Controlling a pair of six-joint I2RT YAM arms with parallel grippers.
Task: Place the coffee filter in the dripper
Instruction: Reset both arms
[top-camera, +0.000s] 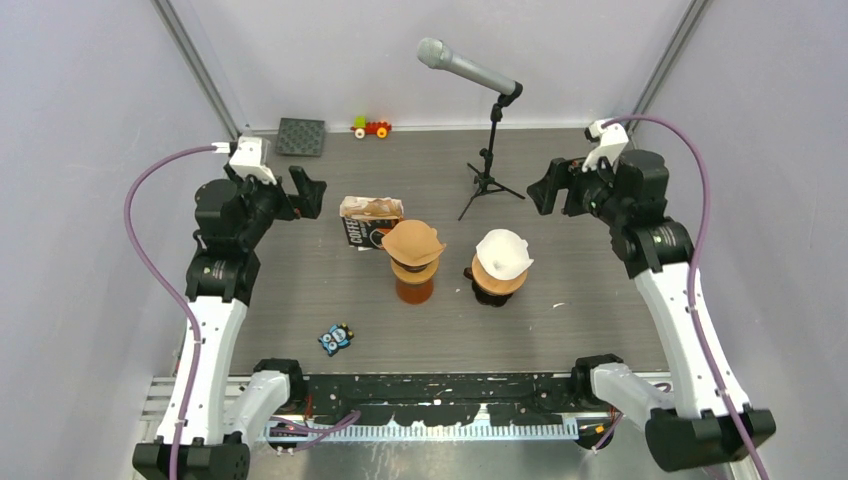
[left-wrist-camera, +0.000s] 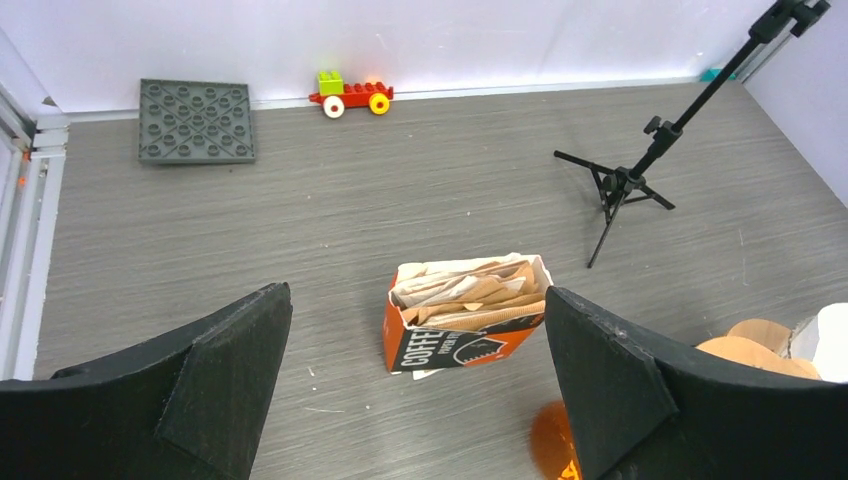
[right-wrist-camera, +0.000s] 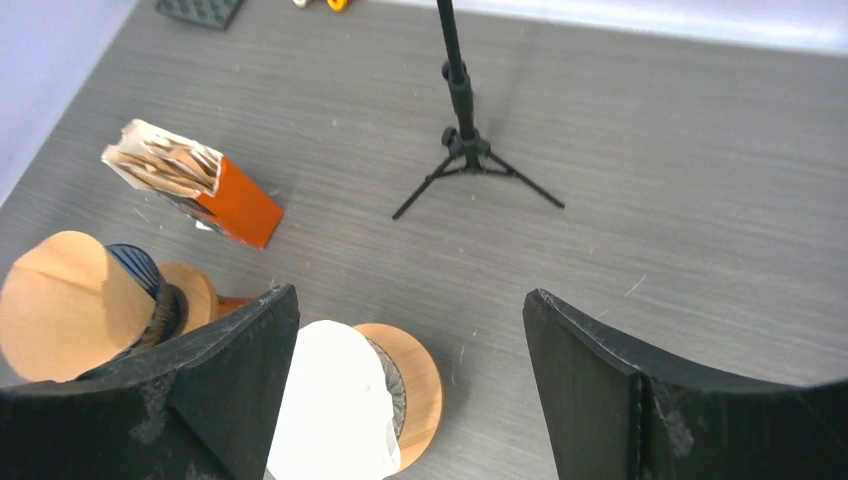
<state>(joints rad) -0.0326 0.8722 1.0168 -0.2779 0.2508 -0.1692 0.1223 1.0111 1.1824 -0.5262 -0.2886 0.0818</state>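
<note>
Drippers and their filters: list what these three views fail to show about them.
- Top view: the brown filter and white filter cover the amber dripper and dark dripper, so how deep each sits is hidden.
- Right wrist view: the right gripper and the bottom edge cut off the white filter.
- Left wrist view: the left gripper hides most of both drippers.

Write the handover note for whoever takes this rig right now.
Left claw: open, empty, raised to the left of the filter box.
Right claw: open, empty, raised beside the microphone stand.
Things: brown filter sits in the left dripper, white filter in the right dripper; both look tilted rather than fully seated.
Done: each dripper holds a filter.
Left: probably check the seating and press down if loose.
</note>
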